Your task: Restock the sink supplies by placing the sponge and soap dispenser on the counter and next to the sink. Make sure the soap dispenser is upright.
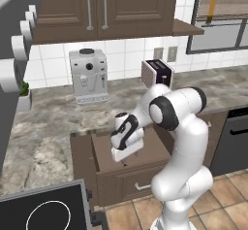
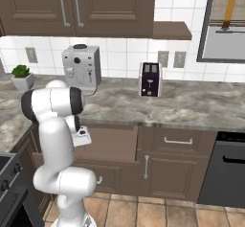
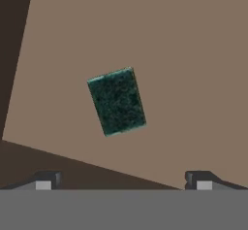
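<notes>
- Drawer (image 1: pixel 145 149) duty, left base view: the white arm bends down from the lower right, and its end effector (image 1: pixel 122 157) hangs inside an open brown drawer set below the marbled table (image 1: pixel 53 117). A coffee machine (image 1: pixel 88 76) and a toaster (image 1: pixel 157 73) stand on the table behind, against white tile. How far the fingers are spread cannot be told from this side.
- Right base view: the same arm rises from the lower left, its wrist dipping into the pulled-out drawer (image 2: pixel 112 142) just beneath the table's (image 2: pixel 191 106) edge. The toaster (image 2: pixel 150 79) and the coffee machine (image 2: pixel 80 69) sit well apart on the stone, and a small potted plant (image 2: pixel 22 76) stands at the far left.
- Hand view: the sponge (image 3: pixel 116 101) lies flat on the drawer floor, dark green side up, turned slightly off square, directly ahead of the end effector (image 3: pixel 121 181). The two finger tips stand wide apart and hold nothing.
- Handling, as a judgement: the sponge looks light, soft and compressible, unlikely to slip or break. A squeeze across its shorter span, low on the side faces, would suit it best. The wrist probably needs a small turn so the fingers meet those sides squarely, and a firm close should take up the give in the foam.
</notes>
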Robot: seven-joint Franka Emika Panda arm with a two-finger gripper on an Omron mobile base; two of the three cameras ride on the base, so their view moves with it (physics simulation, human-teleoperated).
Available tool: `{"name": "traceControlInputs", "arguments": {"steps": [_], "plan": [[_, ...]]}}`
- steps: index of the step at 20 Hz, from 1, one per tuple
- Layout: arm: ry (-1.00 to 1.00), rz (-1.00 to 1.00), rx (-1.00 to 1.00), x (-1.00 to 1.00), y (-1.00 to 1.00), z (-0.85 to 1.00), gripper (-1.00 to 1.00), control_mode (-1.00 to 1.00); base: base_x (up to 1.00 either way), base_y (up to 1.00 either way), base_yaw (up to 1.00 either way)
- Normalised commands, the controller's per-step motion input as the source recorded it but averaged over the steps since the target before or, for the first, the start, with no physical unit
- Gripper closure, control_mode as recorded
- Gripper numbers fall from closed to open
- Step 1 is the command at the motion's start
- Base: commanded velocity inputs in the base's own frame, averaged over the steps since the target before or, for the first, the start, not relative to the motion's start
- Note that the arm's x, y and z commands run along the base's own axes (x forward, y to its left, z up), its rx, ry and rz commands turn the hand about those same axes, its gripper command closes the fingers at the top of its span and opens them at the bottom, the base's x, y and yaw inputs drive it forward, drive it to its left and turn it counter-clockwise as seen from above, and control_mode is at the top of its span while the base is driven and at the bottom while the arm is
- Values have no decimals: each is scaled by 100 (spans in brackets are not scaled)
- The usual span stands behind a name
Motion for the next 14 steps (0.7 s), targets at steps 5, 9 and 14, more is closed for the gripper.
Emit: {"name": "traceControlInputs", "arguments": {"steps": [5,9,14], "plan": [[0,8,0,21,2,-36,-100,-100,0,0,0],[0,9,0,10,0,-23,-100,-100,0,0,0],[0,9,0,4,2,-19,-100,-100,0,0,0]]}}
